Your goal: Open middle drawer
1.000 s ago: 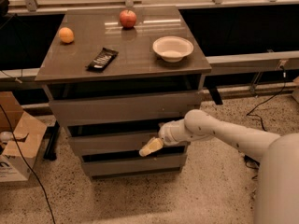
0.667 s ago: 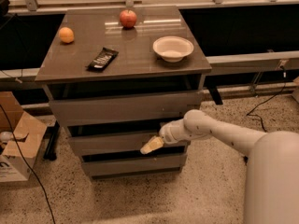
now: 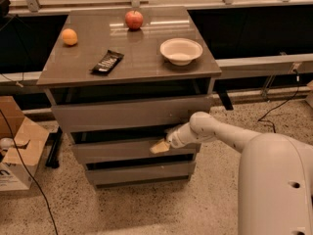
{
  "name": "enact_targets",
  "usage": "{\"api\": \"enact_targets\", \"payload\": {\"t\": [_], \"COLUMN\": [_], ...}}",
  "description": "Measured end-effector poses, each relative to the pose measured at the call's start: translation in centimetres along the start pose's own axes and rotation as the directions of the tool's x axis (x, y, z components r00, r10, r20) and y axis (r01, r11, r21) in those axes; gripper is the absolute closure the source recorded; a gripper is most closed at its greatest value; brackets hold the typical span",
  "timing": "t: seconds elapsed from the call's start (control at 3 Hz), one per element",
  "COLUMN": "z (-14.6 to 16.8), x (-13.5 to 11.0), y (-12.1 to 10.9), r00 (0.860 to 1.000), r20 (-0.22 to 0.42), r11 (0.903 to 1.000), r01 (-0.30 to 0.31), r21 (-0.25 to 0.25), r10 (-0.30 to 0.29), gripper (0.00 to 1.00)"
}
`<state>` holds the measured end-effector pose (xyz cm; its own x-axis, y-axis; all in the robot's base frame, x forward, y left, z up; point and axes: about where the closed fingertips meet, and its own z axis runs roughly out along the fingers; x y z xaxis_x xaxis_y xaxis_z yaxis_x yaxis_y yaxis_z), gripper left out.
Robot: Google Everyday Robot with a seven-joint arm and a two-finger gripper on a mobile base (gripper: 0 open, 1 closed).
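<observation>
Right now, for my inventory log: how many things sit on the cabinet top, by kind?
Fruit: 2 (apple, orange)
Bowl: 1
Black packet: 1
Total: 4
The tool is at the middle drawer front.

Gripper [image 3: 160, 146] at top edge of middle drawer [image 3: 122, 151], right of centre; contact cannot be told. Drawer interior lost in shadow. Robot body [image 3: 276, 185] cut by right and bottom edges. Cardboard box [image 3: 17, 155] cut by left edge. Black packet [image 3: 107, 62]: label unreadable.

Smooth white arm [image 3: 230, 133], 2 dark shell holes [image 3: 293, 185] — tan claw [image 3: 160, 146] at the middle drawer [image 3: 112, 152]
</observation>
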<state>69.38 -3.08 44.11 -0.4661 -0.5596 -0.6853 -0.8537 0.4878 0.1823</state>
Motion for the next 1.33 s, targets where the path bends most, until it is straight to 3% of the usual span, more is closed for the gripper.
{"api": "enact_targets", "payload": {"t": [0.67, 1.0, 1.33], "z": [-0.35, -0.42, -0.41], "x": [-0.47, -0.41, -0.41], "y": [0.02, 0.02, 0.02], "r00": [1.000, 1.000, 1.000], "r20": [0.000, 0.000, 0.000], "r11": [1.0000, 1.0000, 1.0000], "r01": [0.000, 0.000, 0.000], "r21": [0.000, 0.000, 0.000], "r10": [0.000, 0.000, 0.000], "gripper": [0.87, 0.87, 0.64]}}
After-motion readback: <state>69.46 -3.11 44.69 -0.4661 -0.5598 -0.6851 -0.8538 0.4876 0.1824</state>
